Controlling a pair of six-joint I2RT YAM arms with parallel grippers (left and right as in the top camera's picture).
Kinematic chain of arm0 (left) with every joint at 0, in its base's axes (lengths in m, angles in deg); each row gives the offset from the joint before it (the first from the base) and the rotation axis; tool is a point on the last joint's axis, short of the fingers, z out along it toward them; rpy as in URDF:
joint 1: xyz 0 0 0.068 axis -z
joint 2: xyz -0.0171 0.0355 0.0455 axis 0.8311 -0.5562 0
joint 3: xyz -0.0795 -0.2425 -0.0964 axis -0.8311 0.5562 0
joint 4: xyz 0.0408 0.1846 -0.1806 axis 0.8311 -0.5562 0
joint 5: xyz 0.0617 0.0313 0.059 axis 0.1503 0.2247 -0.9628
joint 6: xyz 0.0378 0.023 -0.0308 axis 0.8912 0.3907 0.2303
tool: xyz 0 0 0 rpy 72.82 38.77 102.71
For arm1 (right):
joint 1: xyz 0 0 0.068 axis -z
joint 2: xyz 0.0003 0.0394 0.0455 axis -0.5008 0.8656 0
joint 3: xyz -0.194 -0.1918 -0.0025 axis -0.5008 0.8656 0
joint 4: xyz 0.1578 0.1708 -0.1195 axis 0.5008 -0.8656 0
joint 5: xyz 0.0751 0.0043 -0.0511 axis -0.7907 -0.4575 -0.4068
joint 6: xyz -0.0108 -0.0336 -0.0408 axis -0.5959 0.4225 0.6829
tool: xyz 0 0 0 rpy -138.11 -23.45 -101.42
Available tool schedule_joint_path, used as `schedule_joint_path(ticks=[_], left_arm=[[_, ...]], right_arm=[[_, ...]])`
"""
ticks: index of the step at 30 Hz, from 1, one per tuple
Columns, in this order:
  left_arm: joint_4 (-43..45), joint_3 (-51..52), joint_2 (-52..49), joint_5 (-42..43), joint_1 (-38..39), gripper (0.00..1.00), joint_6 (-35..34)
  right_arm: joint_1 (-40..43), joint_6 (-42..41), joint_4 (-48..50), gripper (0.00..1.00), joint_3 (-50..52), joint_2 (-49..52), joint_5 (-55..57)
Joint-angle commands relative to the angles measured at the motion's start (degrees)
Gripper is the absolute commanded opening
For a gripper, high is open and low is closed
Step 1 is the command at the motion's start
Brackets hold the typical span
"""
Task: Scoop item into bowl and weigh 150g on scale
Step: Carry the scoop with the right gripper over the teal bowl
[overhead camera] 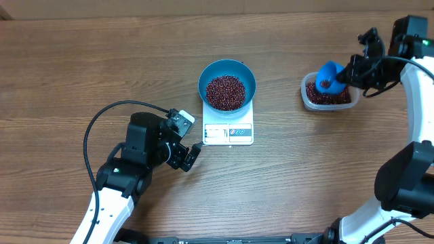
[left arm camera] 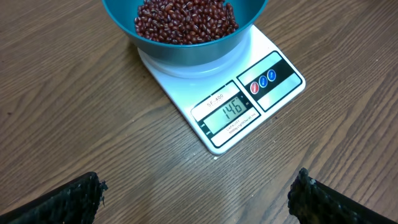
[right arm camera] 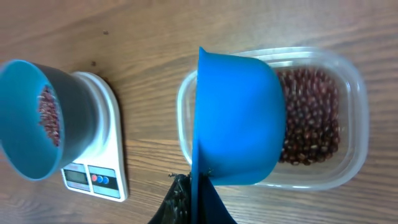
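Observation:
The blue bowl (overhead camera: pixel 211 76) stands on the white scale (overhead camera: pixel 228 133) and holds a heap of dark red beans (overhead camera: pixel 226 93). In the left wrist view the bowl (left arm camera: pixel 186 53) holds beans (left arm camera: pixel 186 18), and the scale (left arm camera: pixel 180 87) under it reads 146. My left gripper (overhead camera: pixel 190 139) (left arm camera: pixel 198 186) hangs open just left of the scale with nothing between its fingers. My right gripper (overhead camera: pixel 349 73) (right arm camera: pixel 199 199) is shut on the handle of a blue scoop (overhead camera: pixel 330 76) (right arm camera: pixel 239 118). The scoop is over the clear tub (overhead camera: pixel 308 100) (right arm camera: pixel 357 112) and has a few beans in it.
The tub at the right holds more beans (right arm camera: pixel 311 118). The right wrist view shows the bowl (right arm camera: pixel 74 112) and scale (right arm camera: pixel 115 143) left of the tub, with bare wood between them. A black cable (overhead camera: pixel 91 132) loops left of the left arm.

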Motion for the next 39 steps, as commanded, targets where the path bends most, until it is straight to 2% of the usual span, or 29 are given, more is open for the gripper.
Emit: schedule_joint_path(ticks=[1,13,25,32,39], left_arm=[[0.0,0.3,0.5,0.1,-0.2,1.0,0.0],[0.0,0.3,0.5,0.1,-0.2,1.0,0.0],[0.0,0.3,0.5,0.1,-0.2,0.99,0.0],[0.0,0.3,0.5,0.1,-0.2,0.99,0.0],[0.0,0.3,0.5,0.1,-0.2,1.0,0.0]], right_arm=[[-1.5,0.5,-1.0,0.04,-5.0,-0.4,-1.7],[-13.1,0.5,-2.4,0.04,-8.5,-0.4,-1.5],[-23.2,-1.3,-3.9,0.04,-13.8,-1.2,8.8],[-27.3,-1.2,-3.7,0.04,-15.7,-1.2,9.7],[-34.1,-2.0,-3.5,0.04,-15.7,-1.2,21.0]])
